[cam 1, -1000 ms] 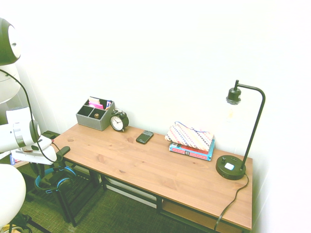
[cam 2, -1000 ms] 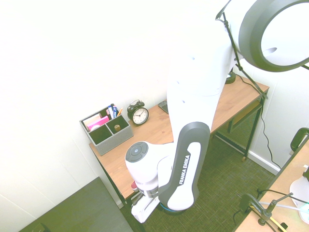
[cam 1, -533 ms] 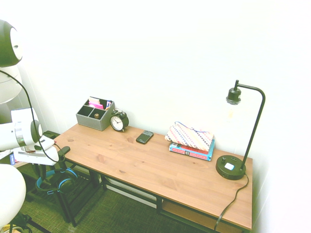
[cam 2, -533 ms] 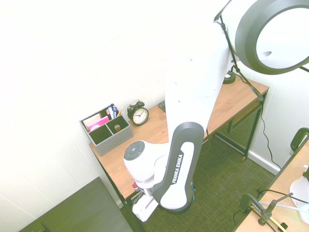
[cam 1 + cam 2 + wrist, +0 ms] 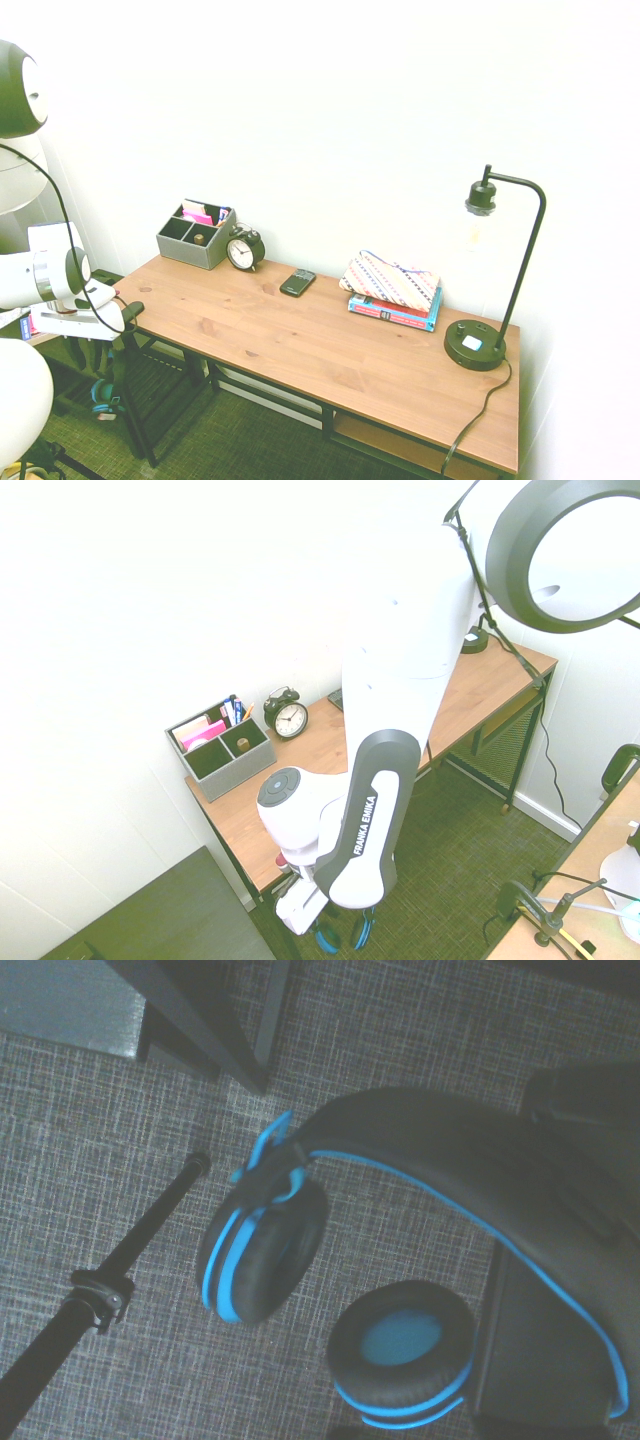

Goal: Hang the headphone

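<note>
The headphone (image 5: 400, 1290) dangles by its band off the counter's (image 5: 330, 345) end, cups over the floor; whether the end effector (image 5: 125, 318) clamps it is unclear.

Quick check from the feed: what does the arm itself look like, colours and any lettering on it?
The arm is glossy white with rounded links. One link has a dark grey panel printed FRANKA EMIKA in white. A round grey cap covers one joint, and a thin black cable runs along it.

I see a wooden desk (image 5: 300, 340) carrying a grey organizer (image 5: 195, 238), an alarm clock (image 5: 243, 250), a phone (image 5: 297, 282), a patterned pouch (image 5: 390, 279) on books (image 5: 395, 311), and a black lamp (image 5: 490, 280).
</note>
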Controlling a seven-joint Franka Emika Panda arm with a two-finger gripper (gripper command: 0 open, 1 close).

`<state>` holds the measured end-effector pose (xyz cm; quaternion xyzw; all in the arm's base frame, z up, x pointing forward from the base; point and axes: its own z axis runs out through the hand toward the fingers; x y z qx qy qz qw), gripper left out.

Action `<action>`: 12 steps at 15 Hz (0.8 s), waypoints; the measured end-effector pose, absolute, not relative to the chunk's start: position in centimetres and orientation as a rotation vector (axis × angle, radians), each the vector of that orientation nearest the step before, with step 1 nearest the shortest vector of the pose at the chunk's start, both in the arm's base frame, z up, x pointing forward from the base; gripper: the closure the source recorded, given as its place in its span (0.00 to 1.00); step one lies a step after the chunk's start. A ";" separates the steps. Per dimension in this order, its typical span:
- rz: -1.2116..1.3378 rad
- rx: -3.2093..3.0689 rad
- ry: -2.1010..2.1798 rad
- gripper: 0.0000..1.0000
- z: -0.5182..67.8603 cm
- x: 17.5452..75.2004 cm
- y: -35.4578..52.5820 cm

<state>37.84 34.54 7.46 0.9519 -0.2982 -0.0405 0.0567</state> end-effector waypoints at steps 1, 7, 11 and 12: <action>-0.122 2.897 -0.894 0.00 8.5 38.3 34.6; -0.057 3.022 -0.555 0.00 27.3 43.0 32.2; -0.017 2.988 -0.587 0.00 38.0 44.6 22.2; -0.015 2.973 -0.620 0.00 39.3 44.0 19.1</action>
